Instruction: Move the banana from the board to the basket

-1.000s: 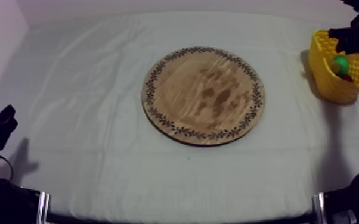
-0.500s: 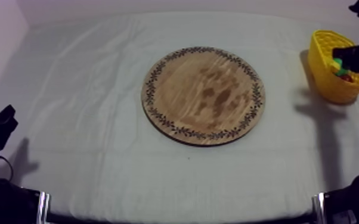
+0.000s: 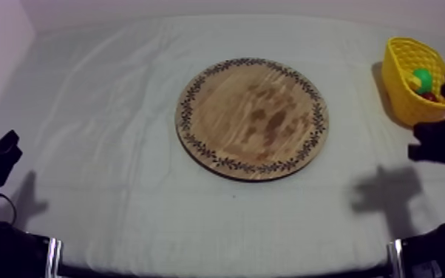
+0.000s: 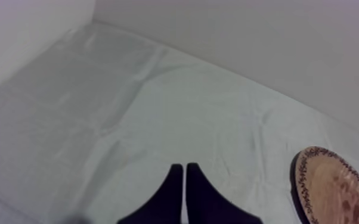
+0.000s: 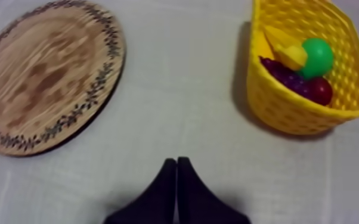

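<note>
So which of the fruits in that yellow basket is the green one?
The pear. It alone is green: the banana beside it is yellow, the grapes are purple and the small red fruit is red.

The table point(image 3: 107, 148) is viewed from above at a slant. The wooden board point(image 3: 252, 118) and yellow basket point(image 3: 397, 81) are shared with the nearer, downward-facing right wrist view; the board's rim with the low, obliquely facing left wrist view

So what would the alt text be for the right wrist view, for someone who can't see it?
A yellow basket holds a banana, a green pear, purple grapes and a small red fruit. Beside it lies the round wooden board, bare. The right arm's black fingers lie shut together over the cloth between them.
</note>
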Controlling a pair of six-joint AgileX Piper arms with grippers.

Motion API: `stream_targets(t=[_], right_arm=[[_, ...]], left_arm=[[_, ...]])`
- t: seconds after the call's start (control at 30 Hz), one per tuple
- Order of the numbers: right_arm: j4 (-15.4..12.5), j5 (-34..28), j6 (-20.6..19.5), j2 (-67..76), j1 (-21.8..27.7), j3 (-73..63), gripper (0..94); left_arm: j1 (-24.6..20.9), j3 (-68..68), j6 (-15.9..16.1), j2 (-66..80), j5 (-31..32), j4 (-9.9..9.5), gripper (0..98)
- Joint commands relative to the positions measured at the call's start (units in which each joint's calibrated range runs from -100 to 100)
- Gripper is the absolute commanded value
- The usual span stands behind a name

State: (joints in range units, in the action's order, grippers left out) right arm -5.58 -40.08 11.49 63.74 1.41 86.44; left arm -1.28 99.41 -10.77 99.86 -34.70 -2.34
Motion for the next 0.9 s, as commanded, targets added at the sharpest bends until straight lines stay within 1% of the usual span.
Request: stream_targets(t=[0.0, 0.27, 0.37, 0.43, 0.53, 0.63, 0.67, 0.73, 0.77, 0.87], right_arm=[[0.71, -1.45, -0.79, 13.97, -1.41, 2.81, 0.7], [0.53, -6.71, -1.04, 28.47, -0.86, 7.25, 0.7], [0.17, -8.33, -1.75, 30.74, 0.18, 7.82, 0.7], [0.25, -8.72, -3.01, 31.35, 0.62, 8.47, 0.7], [1.11, -7.89, -5.73, 31.73, 0.80, 9.68, 0.6], [1.81, -6.95, -6.84, 31.86, 1.20, 10.32, 0.5], [2.54, -5.38, -6.86, 31.88, 1.26, 10.86, 0.4], [3.40, 0.33, -5.18, 31.91, 1.40, 12.12, 0.4], [3.64, 1.68, -3.93, 31.91, 1.45, 12.49, 0.4], [3.97, 2.81, -0.83, 31.92, 1.53, 13.04, 0.3]], left_arm=[[0.01, 0.04, 0.00, -0.03, 0.01, 0.02, 0.1], [0.01, 0.04, 0.00, -0.03, 0.01, 0.02, 0.1], [0.01, 0.04, 0.00, -0.03, 0.01, 0.02, 0.1], [0.01, 0.04, 0.00, -0.03, 0.01, 0.02, 0.1], [0.01, 0.04, 0.00, -0.03, 0.01, 0.02, 0.1], [0.01, 0.04, 0.00, -0.03, 0.01, 0.02, 0.1], [0.01, 0.04, 0.00, -0.03, 0.01, 0.02, 0.1], [0.01, 0.04, 0.00, -0.03, 0.01, 0.02, 0.1], [0.01, 0.04, 0.00, -0.03, 0.01, 0.02, 0.1], [0.01, 0.04, 0.00, -0.03, 0.01, 0.02, 0.1]])
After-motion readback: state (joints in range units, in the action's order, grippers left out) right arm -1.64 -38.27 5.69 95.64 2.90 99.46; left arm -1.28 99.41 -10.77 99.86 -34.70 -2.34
